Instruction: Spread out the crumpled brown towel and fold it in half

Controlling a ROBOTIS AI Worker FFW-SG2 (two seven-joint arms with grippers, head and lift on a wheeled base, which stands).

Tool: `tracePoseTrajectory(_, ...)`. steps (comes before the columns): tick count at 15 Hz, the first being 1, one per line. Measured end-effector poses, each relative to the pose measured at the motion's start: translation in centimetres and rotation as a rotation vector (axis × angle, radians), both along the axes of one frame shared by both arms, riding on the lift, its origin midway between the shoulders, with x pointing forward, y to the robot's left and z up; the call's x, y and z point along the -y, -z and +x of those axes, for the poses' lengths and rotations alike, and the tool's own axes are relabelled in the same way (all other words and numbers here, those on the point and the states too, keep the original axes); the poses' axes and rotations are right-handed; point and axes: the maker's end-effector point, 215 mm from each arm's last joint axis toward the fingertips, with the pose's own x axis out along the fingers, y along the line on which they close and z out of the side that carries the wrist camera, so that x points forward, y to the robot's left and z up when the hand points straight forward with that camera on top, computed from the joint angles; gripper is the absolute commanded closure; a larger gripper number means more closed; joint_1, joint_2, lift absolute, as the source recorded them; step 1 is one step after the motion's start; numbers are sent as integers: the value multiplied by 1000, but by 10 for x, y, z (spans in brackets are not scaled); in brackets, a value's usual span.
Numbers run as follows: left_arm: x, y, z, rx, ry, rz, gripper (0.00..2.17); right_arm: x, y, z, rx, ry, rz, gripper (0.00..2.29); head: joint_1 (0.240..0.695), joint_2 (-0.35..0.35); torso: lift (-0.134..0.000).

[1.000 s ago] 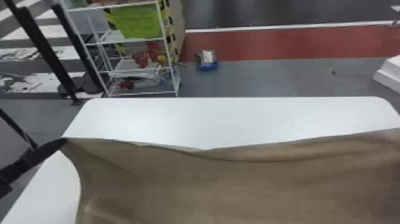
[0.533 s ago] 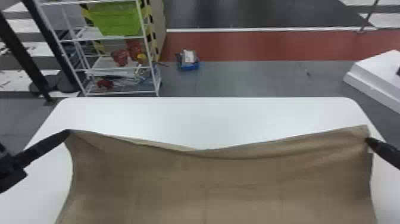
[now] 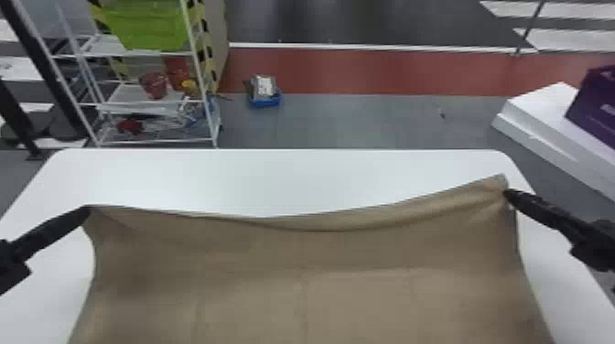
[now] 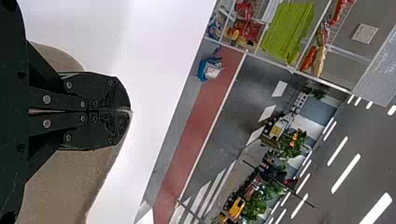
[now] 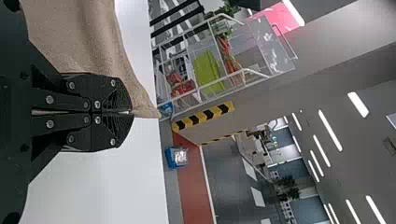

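Note:
The brown towel [image 3: 311,283] is stretched wide between both grippers, its far edge sagging a little in the middle and its near part running out of the head view's bottom. At its far left corner is my left gripper [image 3: 87,211]; in the left wrist view the left gripper [image 4: 130,111] is shut, with towel [image 4: 70,186] pinched at the tips. My right gripper [image 3: 508,194] holds the far right corner, which pokes up slightly past the fingertips. In the right wrist view the right gripper [image 5: 131,112] is shut on towel cloth [image 5: 79,32].
The white table [image 3: 274,178] lies under and beyond the towel, its far edge across the middle of the head view. Behind it stand a wire shelf [image 3: 155,103] with a green bin [image 3: 146,25], a blue item [image 3: 264,94] on the floor and a white block [image 3: 540,114] at right.
The head view has swung to the right, bringing the right arm into sight. The towel's left corner sits lower in the view than before; both corners are still held.

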Motion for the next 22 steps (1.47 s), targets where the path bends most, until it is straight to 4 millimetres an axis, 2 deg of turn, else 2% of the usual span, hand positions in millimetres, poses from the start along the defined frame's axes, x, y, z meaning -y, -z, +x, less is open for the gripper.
tracePoseTrajectory(1,-2,3,1,4,-4,4,1328,-9,5,7,-7,-15,-20,1811,695,0,-124)
tracePoseTrajectory(2,-4,4,2,10,-5,6,1328,-16,11,12,-13,-23,-39,1544,695,11,-124)
tracePoseTrajectory(5,-6,4,3,24,-1,11,1328,-24,30,12,-42,-36,-80,296,695,27,-124)
tracePoseTrajectory(6,-6,4,3,29,0,12,1328,-22,35,9,-49,-34,-91,63,695,27,-124)
tracePoseTrajectory(9,-3,3,5,38,7,15,1328,3,32,1,-30,17,-142,26,695,0,-124)
tracePoseTrajectory(11,2,3,5,38,17,18,1328,15,0,3,110,31,-225,80,695,-28,-124)
tracePoseTrajectory(12,4,5,5,36,22,20,1328,14,-24,5,212,24,-278,147,695,-30,-124)
tracePoseTrajectory(13,6,7,5,31,25,24,1328,10,-39,9,273,-3,-316,302,695,-29,-124)
tracePoseTrajectory(14,8,10,5,23,25,36,1328,3,-45,18,293,-44,-344,340,695,-24,-124)
tracePoseTrajectory(16,9,16,8,14,26,58,1328,-13,-43,44,266,-114,-388,370,695,-4,-124)
tracePoseTrajectory(17,10,18,9,11,26,67,1328,-20,-35,59,212,-151,-405,481,695,3,-124)
tracePoseTrajectory(19,11,18,12,10,26,86,1328,-31,-18,82,94,-214,-409,495,695,13,-124)
tracePoseTrajectory(21,12,17,17,14,29,97,1328,-35,-1,90,-31,-248,-377,498,695,18,-124)
tracePoseTrajectory(22,15,14,23,20,35,100,1328,-34,6,86,-94,-261,-348,502,695,15,-124)
